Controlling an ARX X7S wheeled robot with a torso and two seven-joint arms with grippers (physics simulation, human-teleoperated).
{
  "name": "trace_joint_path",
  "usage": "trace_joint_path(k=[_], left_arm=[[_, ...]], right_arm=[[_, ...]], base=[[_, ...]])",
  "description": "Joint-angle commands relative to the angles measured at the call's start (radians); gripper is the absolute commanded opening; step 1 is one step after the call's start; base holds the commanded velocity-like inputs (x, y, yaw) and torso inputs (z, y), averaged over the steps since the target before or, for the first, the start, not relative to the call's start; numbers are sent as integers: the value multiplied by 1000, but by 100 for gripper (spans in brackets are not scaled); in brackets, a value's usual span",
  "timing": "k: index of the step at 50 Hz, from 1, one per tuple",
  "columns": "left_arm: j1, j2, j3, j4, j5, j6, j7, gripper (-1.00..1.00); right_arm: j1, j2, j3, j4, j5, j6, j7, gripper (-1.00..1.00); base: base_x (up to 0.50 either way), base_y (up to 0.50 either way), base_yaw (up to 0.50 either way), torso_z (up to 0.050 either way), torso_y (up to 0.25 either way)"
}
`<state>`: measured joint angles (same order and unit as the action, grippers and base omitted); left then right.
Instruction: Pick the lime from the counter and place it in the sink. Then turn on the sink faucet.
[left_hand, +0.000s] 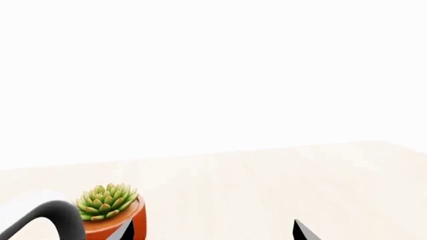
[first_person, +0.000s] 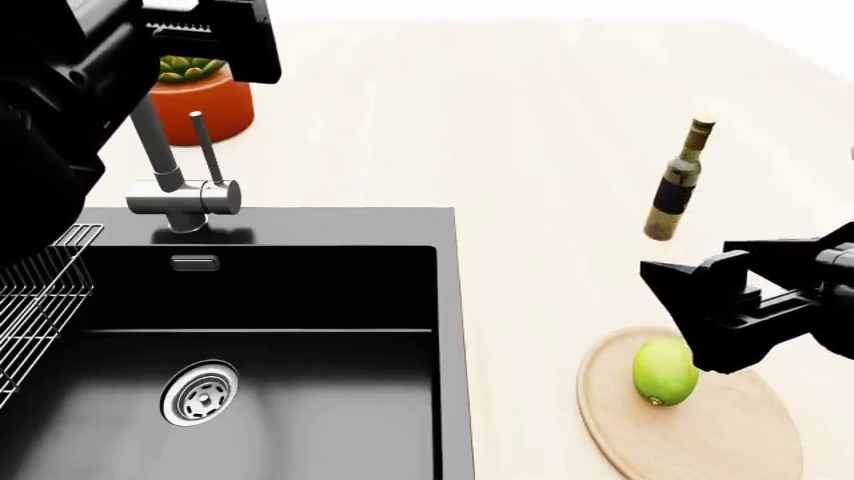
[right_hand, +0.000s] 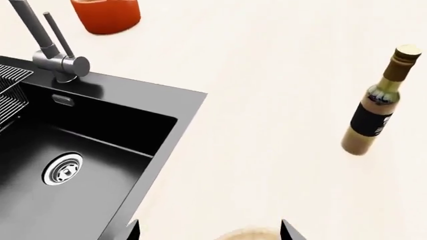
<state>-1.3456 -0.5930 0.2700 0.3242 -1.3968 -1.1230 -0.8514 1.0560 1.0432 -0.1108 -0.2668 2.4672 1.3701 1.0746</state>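
The right hand (first_person: 721, 315), jaws apart, hovers at the lime's (first_person: 663, 372) one o'clock. A skewed closure could probably roll the lime off the round board (first_person: 721, 430); the left hand's (first_person: 220, 45) state I cannot tell.

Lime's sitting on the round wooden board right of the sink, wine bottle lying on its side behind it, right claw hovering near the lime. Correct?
Not quite. The wine bottle stands upright on the counter, as the head view shows. The rest holds: the lime lies on the round wooden board right of the sink, with the right claw close beside it.
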Motion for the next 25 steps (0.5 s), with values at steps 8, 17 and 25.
trace_joint_path(k=[8,17,25], left_arm=[[4,-12,-2,6,-9,5,-5,100],[16,-17,-3,12,-10,12,-8,100],[23,-20,-2,15,-10,16,-9,100]], right_arm=[[-99,-35,-5,-13,-100,56,-27,100],[-196,-55,58,-22,-193,97,-57,100],[-219,-52,62,-30,-217,101,-77,100]], base=[[0,0,0,0,0],[0,0,0,0,0],[0,0,0,0,0]])
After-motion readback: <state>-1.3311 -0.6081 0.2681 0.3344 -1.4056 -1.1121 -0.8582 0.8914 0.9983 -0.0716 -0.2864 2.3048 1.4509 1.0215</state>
